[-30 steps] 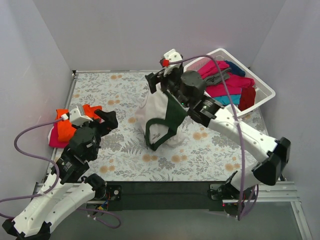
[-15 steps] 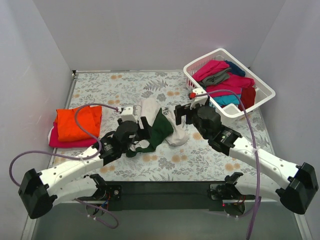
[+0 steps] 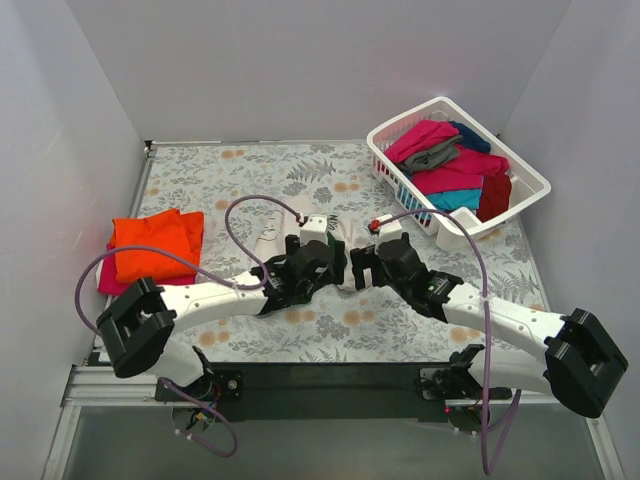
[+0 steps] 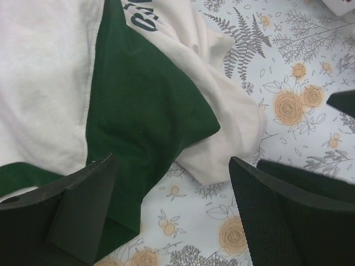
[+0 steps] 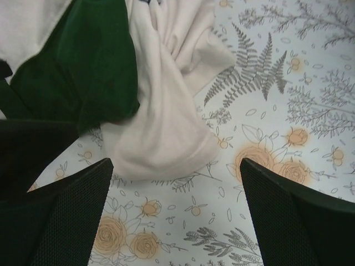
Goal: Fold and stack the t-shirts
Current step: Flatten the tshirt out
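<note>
Tabletop (image 3: 220,180) carries bunched t-shirt (image 4: 44,83) just ahead of both grippers: left gripper (image 4: 172,166) at green sleeve (image 4: 150,111), right gripper (image 5: 176,166) at cream fold (image 5: 166,133); both released.

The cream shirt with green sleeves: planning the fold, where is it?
In the top view the cream shirt lies crumpled mid-table on the floral cover, between the left pincer and right pincer, with the orange shirt leftward and the basket rightward.

The t-shirt (image 4: 50,66) is soft, matt, rumpled cloth. The tabletop (image 5: 277,183) cover looks smooth and matt. The basket (image 3: 455,225) is white plastic. The right claw (image 5: 176,162) has finely dimpled black pads (image 5: 288,221).
</note>
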Robot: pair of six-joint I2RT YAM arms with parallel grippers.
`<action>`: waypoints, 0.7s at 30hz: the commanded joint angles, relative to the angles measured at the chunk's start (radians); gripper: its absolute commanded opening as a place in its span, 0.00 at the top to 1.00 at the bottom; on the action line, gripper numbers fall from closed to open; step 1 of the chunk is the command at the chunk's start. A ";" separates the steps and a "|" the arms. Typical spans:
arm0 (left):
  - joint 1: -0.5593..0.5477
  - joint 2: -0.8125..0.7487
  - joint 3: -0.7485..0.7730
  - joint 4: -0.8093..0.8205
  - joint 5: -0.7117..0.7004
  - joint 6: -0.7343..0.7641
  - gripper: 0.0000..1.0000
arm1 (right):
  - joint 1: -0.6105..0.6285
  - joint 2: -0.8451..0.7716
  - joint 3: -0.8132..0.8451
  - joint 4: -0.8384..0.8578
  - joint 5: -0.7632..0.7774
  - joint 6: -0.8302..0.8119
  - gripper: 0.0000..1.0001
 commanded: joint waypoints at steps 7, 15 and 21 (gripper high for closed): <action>0.013 0.206 0.128 0.028 -0.106 0.036 0.22 | -0.008 -0.093 -0.094 0.016 0.042 0.054 0.09; 0.033 0.285 0.158 0.031 -0.124 0.048 0.48 | -0.029 -0.147 -0.118 0.016 -0.005 0.048 0.09; 0.052 0.220 0.113 0.034 -0.147 0.033 1.00 | -0.023 -0.061 -0.100 0.093 -0.140 0.051 0.14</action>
